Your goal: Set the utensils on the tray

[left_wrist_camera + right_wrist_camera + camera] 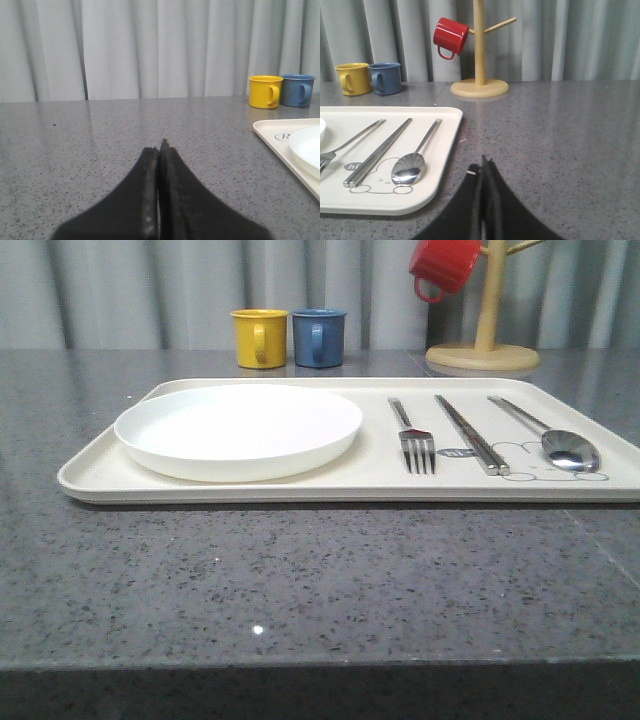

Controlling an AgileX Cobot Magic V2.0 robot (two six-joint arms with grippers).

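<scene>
The cream tray lies across the table with three silver utensils side by side on its right half: a fork, a pair of chopsticks and a spoon. The right wrist view shows the same chopsticks and spoon on the tray, over a printed bunny. My right gripper is shut and empty, low over the bare countertop just right of the tray. My left gripper is shut too, holding nothing, over the countertop left of the tray.
A round white plate takes up the tray's left half. Behind the tray stand a yellow mug and a blue mug. A red mug hangs on a wooden mug tree at the back right. A grey curtain closes the back.
</scene>
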